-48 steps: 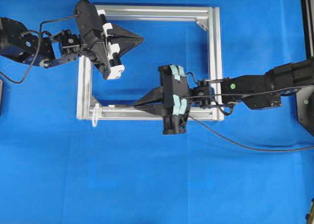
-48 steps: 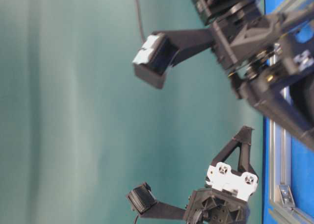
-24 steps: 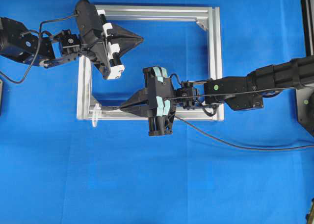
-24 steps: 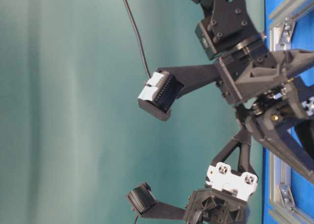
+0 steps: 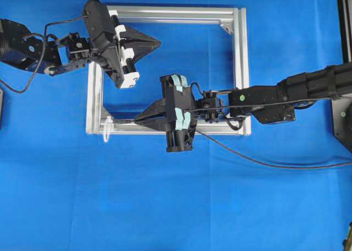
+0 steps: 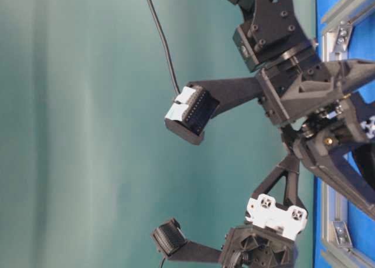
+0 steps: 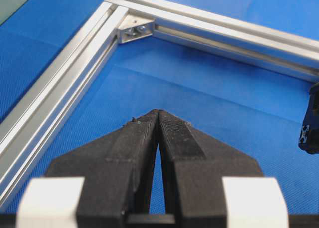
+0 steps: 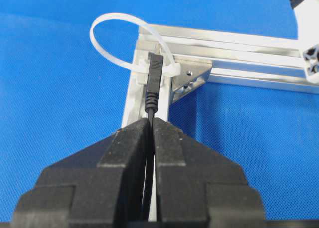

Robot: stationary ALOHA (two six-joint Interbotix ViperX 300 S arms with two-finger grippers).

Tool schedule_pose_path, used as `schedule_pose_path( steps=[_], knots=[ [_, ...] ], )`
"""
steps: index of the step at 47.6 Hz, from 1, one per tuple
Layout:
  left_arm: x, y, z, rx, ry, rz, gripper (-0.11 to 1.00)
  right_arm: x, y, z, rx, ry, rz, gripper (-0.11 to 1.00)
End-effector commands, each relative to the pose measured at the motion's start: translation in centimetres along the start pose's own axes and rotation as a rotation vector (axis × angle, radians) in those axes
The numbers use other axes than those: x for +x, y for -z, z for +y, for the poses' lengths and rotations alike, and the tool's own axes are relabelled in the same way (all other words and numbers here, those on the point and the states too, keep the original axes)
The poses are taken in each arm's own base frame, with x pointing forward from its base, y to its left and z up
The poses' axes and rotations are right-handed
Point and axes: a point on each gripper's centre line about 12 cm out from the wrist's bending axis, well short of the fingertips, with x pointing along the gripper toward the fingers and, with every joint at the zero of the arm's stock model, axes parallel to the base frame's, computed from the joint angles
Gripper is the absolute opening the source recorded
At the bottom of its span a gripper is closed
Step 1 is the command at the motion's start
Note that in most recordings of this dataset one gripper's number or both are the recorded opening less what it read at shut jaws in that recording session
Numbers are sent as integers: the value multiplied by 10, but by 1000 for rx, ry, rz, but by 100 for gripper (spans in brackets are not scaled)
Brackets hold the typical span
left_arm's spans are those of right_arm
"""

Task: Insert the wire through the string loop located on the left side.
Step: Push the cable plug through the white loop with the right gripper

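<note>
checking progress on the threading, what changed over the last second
The right pincer, shut on the wire, moved left along the frame's bottom rail toward the string loop. The plug is not through it yet. The left pincer stayed shut and still.

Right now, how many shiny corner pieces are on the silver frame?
3 that I can see: one bracket in each of the frame's top corners, one by the string loop at the bottom left. The arms may hide others.
</note>
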Motion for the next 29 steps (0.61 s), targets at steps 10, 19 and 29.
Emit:
schedule_pose_path(
  steps=[10, 19, 29],
  knots=[
    [-2, -14, 0, 1, 3, -38, 0, -2, -14, 0, 2, -1, -37, -10],
    [-2, -14, -1, 0, 3, -40, 0, -2, -14, 0, 4, -1, -37, -10],
    [-2, -14, 0, 1, 3, -38, 0, -2, -14, 0, 4, -1, -37, -10]
  ],
)
